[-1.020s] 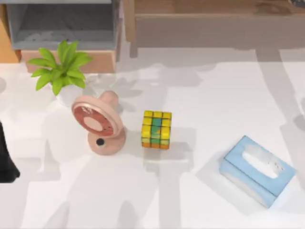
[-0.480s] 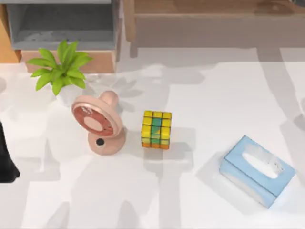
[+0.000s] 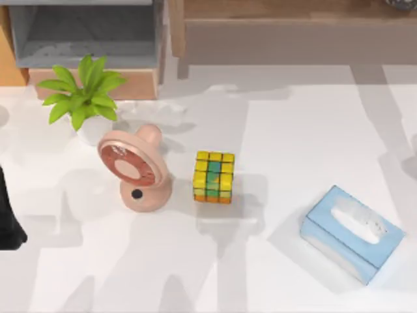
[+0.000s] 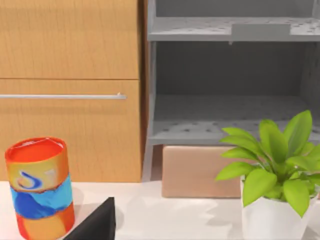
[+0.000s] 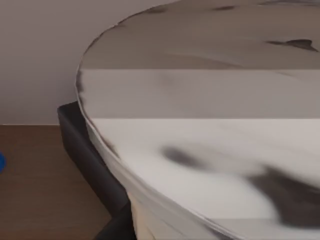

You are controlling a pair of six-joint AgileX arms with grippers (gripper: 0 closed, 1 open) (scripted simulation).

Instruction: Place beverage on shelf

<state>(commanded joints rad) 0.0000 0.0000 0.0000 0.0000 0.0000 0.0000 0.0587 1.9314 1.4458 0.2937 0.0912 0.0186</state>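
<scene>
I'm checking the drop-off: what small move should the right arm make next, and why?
Probably ease the cup down and open the right claw: its finger hugs the cup's side, with the wooden shelf right below. The left arm sits parked at the table's left.

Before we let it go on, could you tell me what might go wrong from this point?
1. The right gripper holds the beverage over the shelf; whether the cup's base rests on the board is hidden, so an early release could topple this tall cup.
2. It seems to be near the shelf's right end, close to the edge.
The left gripper is parked at the table's left edge.
</scene>
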